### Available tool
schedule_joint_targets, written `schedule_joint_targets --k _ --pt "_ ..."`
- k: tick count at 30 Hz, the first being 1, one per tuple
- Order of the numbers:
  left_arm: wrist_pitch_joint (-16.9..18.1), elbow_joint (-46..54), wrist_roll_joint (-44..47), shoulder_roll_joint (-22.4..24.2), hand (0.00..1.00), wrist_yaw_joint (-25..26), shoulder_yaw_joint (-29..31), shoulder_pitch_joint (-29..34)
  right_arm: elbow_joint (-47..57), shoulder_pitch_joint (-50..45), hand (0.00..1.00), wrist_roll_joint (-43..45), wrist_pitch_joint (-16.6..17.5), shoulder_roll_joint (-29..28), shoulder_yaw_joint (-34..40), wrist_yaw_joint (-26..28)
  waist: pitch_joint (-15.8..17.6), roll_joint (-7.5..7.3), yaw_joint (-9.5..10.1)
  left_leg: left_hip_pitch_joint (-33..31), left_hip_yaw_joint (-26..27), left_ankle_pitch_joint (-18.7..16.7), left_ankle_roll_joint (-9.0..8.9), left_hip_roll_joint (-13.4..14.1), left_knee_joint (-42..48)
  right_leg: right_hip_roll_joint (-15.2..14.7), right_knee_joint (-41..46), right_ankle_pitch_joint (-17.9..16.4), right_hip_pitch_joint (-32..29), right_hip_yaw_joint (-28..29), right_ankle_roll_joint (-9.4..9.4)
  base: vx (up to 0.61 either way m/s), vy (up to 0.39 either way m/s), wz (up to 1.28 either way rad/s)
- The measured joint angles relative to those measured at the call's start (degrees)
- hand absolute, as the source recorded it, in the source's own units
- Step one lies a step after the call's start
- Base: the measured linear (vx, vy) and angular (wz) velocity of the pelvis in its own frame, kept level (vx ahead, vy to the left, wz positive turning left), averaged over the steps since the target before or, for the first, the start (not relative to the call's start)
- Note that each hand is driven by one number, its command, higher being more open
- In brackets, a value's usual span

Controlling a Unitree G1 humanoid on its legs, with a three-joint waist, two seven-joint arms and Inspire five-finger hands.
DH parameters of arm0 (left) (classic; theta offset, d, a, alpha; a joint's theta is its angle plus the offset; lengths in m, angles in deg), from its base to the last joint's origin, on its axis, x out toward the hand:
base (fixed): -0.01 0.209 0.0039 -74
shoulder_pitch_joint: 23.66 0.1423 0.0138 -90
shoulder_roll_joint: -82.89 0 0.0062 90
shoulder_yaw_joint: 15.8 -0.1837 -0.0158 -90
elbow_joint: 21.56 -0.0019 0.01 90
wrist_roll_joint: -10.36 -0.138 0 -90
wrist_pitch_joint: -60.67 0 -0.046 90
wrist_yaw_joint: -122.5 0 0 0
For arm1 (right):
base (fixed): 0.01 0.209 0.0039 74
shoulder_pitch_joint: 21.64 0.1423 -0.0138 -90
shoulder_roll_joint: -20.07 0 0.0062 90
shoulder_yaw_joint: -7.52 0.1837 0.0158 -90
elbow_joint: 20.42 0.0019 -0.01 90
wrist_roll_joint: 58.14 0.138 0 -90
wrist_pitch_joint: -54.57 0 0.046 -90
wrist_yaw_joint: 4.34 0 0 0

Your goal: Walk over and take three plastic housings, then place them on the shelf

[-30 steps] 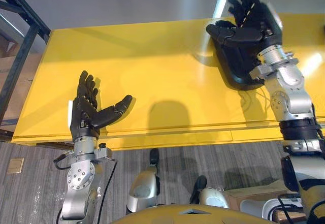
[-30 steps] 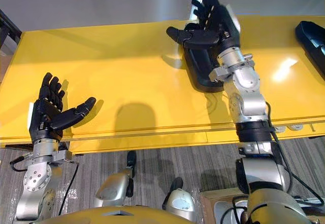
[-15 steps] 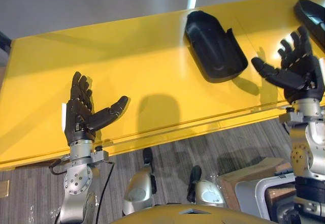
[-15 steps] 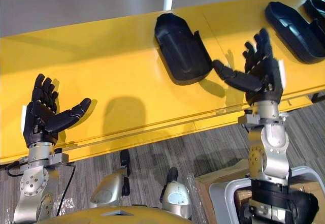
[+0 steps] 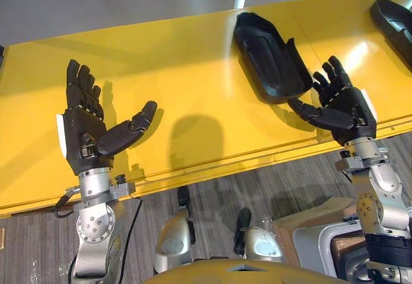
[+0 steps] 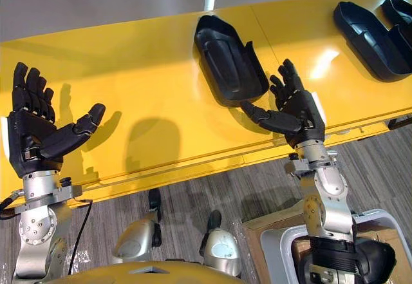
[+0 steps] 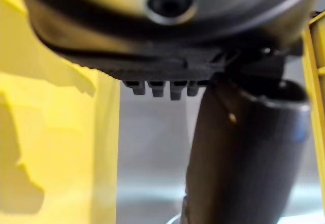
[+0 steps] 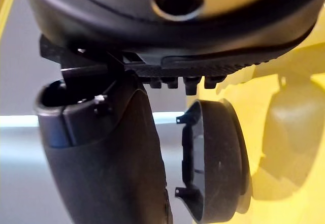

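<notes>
Black moulded plastic housing (image 6: 225, 58) lay on yellow shelf (image 5: 193, 78) just beside right robot hand (image 6: 297, 111), fingers spread, empty; left robot hand (image 5: 90, 136) likewise. Right eye view showed two more housings (image 6: 368, 34), one cut off.

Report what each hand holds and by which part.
Nothing is held. The left hand and right hand are both open; the right one hovers beside a black housing on the yellow shelf.

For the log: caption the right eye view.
Left hand and right hand open at yellow shelf, right beside a black plastic housing.
</notes>
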Motion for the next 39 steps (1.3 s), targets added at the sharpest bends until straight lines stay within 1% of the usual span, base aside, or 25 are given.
schedule_joint_targets --k 4,9,14,16,18,20,22,24,25,27,30,32,39 --pt "0.0 0.0 0.0 -0.2 1.0 0.1 0.0 0.0 -0.7 0.8 1.0 1.1 0.0 0.0 -1.7 1.2 0.0 -0.51 0.21 -0.1 -0.2 0.0 -0.01 -0.1 0.0 0.0 0.0 -0.1 0.0 -0.2 -0.18 0.01 -0.006 0.03" --pt "0.0 0.0 0.0 -0.2 1.0 -0.1 0.0 0.0 -1.6 1.2 1.0 1.0 0.0 0.0 -3.4 1.7 0.0 -0.5 0.09 -0.1 -0.3 0.0 -0.02 -0.2 0.0 0.0 0.1 -0.3 0.0 -0.3 -0.45 0.0 0.0 0.0" --pt "0.0 0.0 0.0 -0.2 1.0 -0.3 0.0 0.0 -2.4 1.7 1.0 1.3 0.0 0.0 -3.4 1.7 0.0 -0.54 -0.04 -0.1 -0.4 0.0 -0.06 -0.4 -0.1 0.0 0.2 -0.4 0.0 -0.4 -0.58 0.0 0.0 0.0" --pt "0.0 0.0 0.0 -0.2 1.0 -0.4 0.0 0.0 -2.6 1.8 1.0 2.1 0.0 -0.1 -3.4 1.7 0.0 -0.57 -0.05 -0.1 -0.4 0.3 -0.38 -0.4 -0.1 0.0 0.2 -0.4 0.0 -0.4 -0.58 0.0 0.0 0.0" --pt "0.0 0.0 0.0 -0.2 1.0 -0.8 0.0 0.0 -2.6 1.8 1.0 2.1 0.2 -0.9 -3.4 1.2 0.0 -0.63 -0.08 -0.1 -0.4 0.3 -0.42 -0.4 -0.1 0.0 0.2 -0.4 0.0 -0.4 -0.6 0.0 0.0 0.0" --pt "0.0 0.0 0.0 -0.2 1.0 -1.0 0.0 0.0 -2.6 1.8 1.0 1.8 1.4 -2.0 -3.4 -0.3 0.0 -0.64 -0.08 -0.1 -0.4 0.3 -0.43 -0.4 -0.1 0.0 0.2 -0.4 0.0 -0.4 -0.6 0.0 0.0 0.0" --pt "0.0 0.0 0.0 -0.1 1.0 -1.0 0.0 0.0 -2.4 1.8 1.0 -3.0 4.4 -2.7 -3.3 -3.7 0.0 -0.64 -0.02 -0.1 -0.4 0.3 -0.43 -0.4 -0.1 0.0 0.2 -0.4 0.0 -0.4 -0.59 0.0 0.0 0.0" --pt "0.0 0.0 0.0 0.0 1.0 -1.0 0.0 0.1 -1.7 1.8 1.0 -7.5 6.9 -2.7 -2.7 -5.8 0.0 -0.65 0.0 -0.2 -0.4 0.3 -0.42 -0.4 0.0 0.0 0.2 -0.4 -0.1 -0.3 -0.6 0.0 0.0 0.0" --pt "0.0 0.0 0.0 0.2 1.0 -0.9 0.0 0.2 0.2 1.8 1.0 -10.7 8.4 -2.8 -1.5 -7.2 0.0 -0.64 -0.03 -0.3 -0.3 0.3 -0.43 -0.3 0.0 0.0 0.3 -0.4 -0.4 -0.2 -0.6 0.0 -0.003 -0.03" --pt "0.0 0.0 0.0 0.3 1.0 -0.9 0.0 0.2 3.1 1.8 1.0 -14.2 10.1 -2.8 -0.1 -7.9 0.0 -0.64 -0.14 -0.7 -0.2 0.3 -0.46 -0.3 0.0 0.0 0.4 -0.4 -0.9 -0.1 -0.6 0.0 -0.001 -0.02" --pt "0.0 0.0 0.0 0.3 1.0 -1.1 0.0 0.2 6.5 1.6 1.0 -18.8 11.5 -2.8 0.8 -7.7 -0.1 -0.82 -0.27 -0.9 -0.3 0.4 -0.48 -0.2 0.0 0.1 0.4 -0.4 -1.1 -0.1 -0.61 0.0 0.0 0.0" --pt "0.0 0.0 0.0 0.3 1.0 -1.1 0.0 0.1 6.6 1.6 1.0 -20.3 11.7 -2.8 0.8 -7.7 -0.1 -0.92 -0.24 -0.9 -0.3 0.3 -0.5 -0.2 0.0 0.1 0.4 -0.5 -1.1 -0.2 -0.63 0.0 0.0 0.0" --pt "-0.2 0.0 0.0 0.3 1.0 -1.3 0.0 0.7 6.5 1.0 1.0 -20.6 11.6 -2.7 -0.7 -7.8 -0.1 -1.07 -0.06 -1.0 -0.4 0.3 -0.42 -0.2 0.0 0.2 0.5 -0.5 -1.1 -0.3 -0.72 0.0 0.0 0.0"
